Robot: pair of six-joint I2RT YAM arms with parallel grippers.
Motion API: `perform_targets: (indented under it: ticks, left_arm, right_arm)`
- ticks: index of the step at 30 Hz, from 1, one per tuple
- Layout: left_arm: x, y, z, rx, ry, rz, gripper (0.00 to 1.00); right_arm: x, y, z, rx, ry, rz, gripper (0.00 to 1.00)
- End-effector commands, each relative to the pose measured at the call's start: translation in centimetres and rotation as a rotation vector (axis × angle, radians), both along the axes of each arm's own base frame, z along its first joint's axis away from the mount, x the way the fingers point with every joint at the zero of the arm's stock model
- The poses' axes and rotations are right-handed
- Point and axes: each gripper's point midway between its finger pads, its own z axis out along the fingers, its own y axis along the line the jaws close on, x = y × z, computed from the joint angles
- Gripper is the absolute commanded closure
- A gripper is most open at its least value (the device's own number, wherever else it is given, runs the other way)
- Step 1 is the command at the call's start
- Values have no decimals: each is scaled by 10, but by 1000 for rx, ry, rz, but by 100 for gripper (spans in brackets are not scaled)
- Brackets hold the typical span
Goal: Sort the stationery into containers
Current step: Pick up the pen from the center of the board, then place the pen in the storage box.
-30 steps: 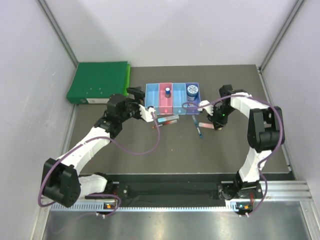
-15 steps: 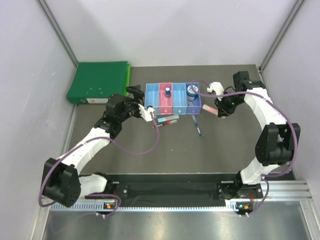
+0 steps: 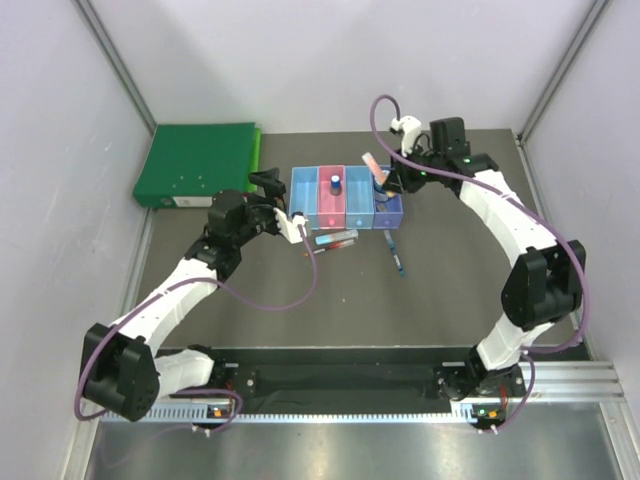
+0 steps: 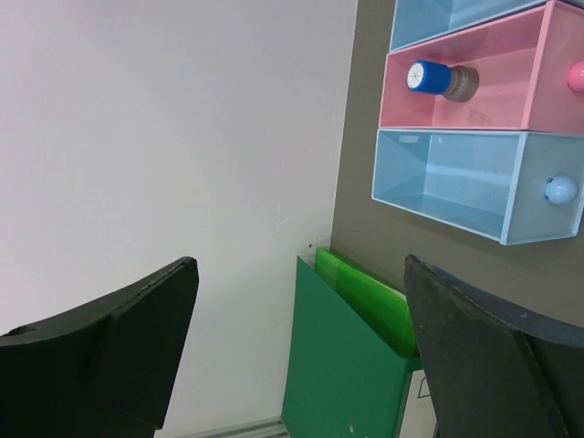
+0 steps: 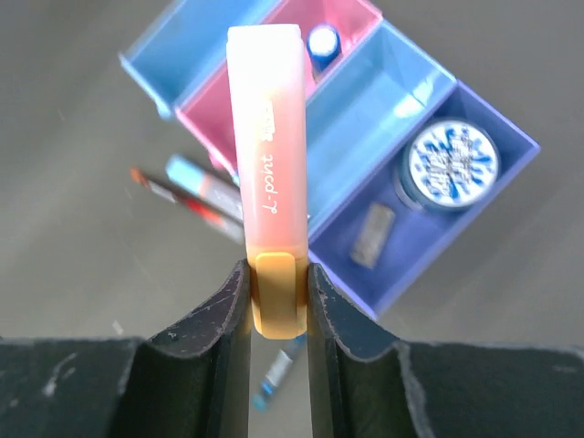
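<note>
The containers (image 3: pixel 345 198) stand in a row at mid-table: light blue, pink, light blue, purple. My right gripper (image 5: pixel 278 274) is shut on the orange end of an orange-pink marker (image 5: pixel 266 173), held in the air over the purple bin (image 5: pixel 429 228). That bin holds a round blue reel (image 5: pixel 452 160) and a small pale block (image 5: pixel 372 235). A blue-capped bottle (image 4: pixel 441 79) lies in the pink bin (image 4: pixel 511 100). A light blue marker, a red pen (image 3: pixel 335 240) and a dark blue pen (image 3: pixel 395 250) lie on the table in front of the bins. My left gripper (image 3: pixel 272 195) stands open and empty just left of the row.
A big green binder (image 3: pixel 198 162) lies at the back left against the wall, close behind the left gripper. White walls close the table at the left, back and right. Purple cables loop off both arms.
The right arm has lifted the marker off the table to the right of the bins and swung it back and left, over the purple bin. The left arm has hardly moved.
</note>
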Motion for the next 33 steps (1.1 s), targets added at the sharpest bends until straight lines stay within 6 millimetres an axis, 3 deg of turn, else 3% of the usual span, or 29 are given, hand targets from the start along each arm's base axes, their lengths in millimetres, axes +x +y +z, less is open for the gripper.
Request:
perform_targets:
  ticks: [1, 8, 14, 21, 33]
  left_arm:
    - [-6, 3, 14, -17, -46, -1, 1]
    - [-14, 7, 12, -12, -35, 4, 1]
    - [-17, 11, 11, -7, -27, 16, 1]
    - [-14, 10, 8, -20, -19, 19, 1]
    - [-7, 7, 8, -35, -15, 12, 1]
  right_arm:
    - [31, 32, 15, 178, 11, -176, 100]
    - [55, 53, -39, 218, 142, -296, 100]
    - [70, 65, -54, 216, 159, -317, 100]
    - [72, 79, -74, 202, 190, -313, 100]
    - [76, 76, -101, 162, 213, -349, 99]
